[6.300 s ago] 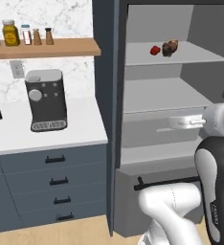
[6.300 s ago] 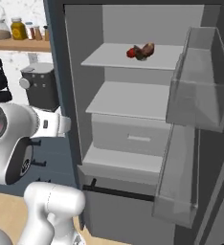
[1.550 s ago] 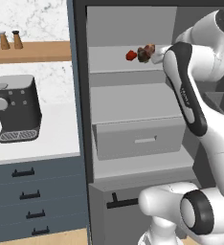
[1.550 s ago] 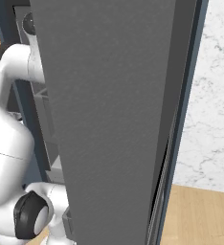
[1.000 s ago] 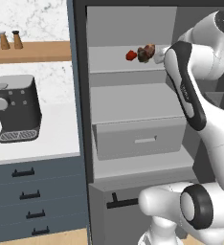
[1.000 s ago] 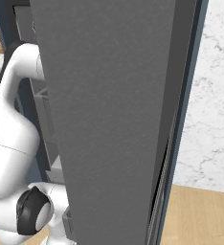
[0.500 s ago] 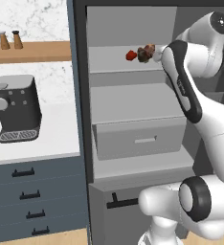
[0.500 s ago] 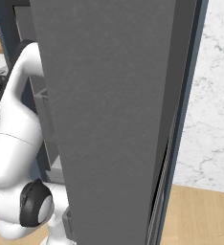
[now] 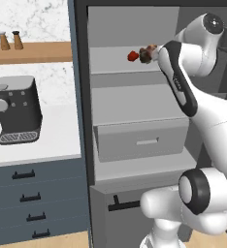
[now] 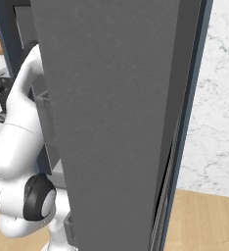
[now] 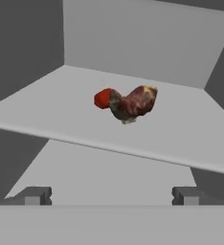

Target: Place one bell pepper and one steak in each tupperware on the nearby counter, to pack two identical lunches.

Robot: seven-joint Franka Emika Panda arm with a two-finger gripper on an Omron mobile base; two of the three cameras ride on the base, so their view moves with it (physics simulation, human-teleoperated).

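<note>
On the upper fridge shelf (image 11: 181, 139), seen along the hand, the steak (image 11: 133, 103) lies near the middle, with a red bell pepper (image 11: 102, 98) touching it at its 9 o'clock and partly hidden behind it; both sit back from the shelf's front edge, at 12 o'clock from the gripper (image 11: 112, 195); the two dark fingertips (image 11: 35, 195) stand wide apart at the bottom of that view with nothing between them, well short of the food.

From the left base view the white arm (image 9: 183, 87) reaches up into the open fridge (image 9: 135, 121), its upper end at 3 o'clock of the steak (image 9: 147, 54) and pepper (image 9: 132, 56); whether it touches them cannot be told; below that shelf sits a grey drawer (image 9: 142, 140); at 9 o'clock of the fridge the white counter (image 9: 47, 145) carries a dark coffee machine (image 9: 16, 110), with a wooden shelf (image 9: 33, 51) of small jars above it.

From the right base view the grey fridge door (image 10: 116, 117) stands close in front, the arm (image 10: 16, 137) at its 9 o'clock.
</note>
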